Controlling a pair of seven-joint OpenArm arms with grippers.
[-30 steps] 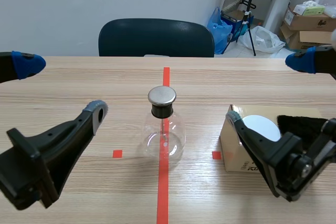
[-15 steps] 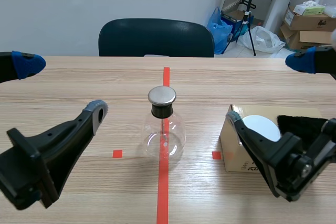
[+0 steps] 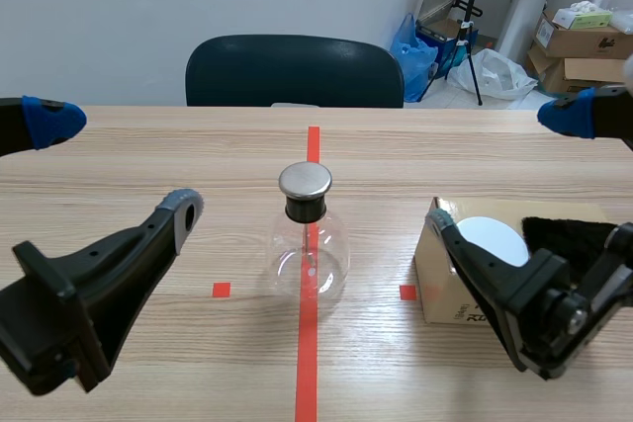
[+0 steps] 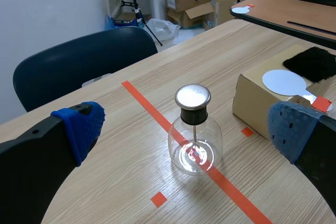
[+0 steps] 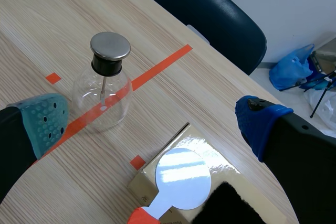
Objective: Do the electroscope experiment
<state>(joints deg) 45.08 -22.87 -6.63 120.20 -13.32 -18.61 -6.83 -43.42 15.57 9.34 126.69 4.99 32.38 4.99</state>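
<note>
Two open: left tool (image 3: 119,163), right tool (image 3: 504,165); flask (image 3: 308,256) btwn.

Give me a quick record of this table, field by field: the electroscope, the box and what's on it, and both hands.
electroscope: glass flask with a metal cap, upright on the red tape line, mid-table
box: cardboard, on the right arm's side, apart from the flask
on the box: white disc with an orange-red handle; black cloth beside it
left hand: open, holding nothing, clear of the flask
right hand: open, holding nothing, near the box
chair: dark, at the table's far edge
</note>
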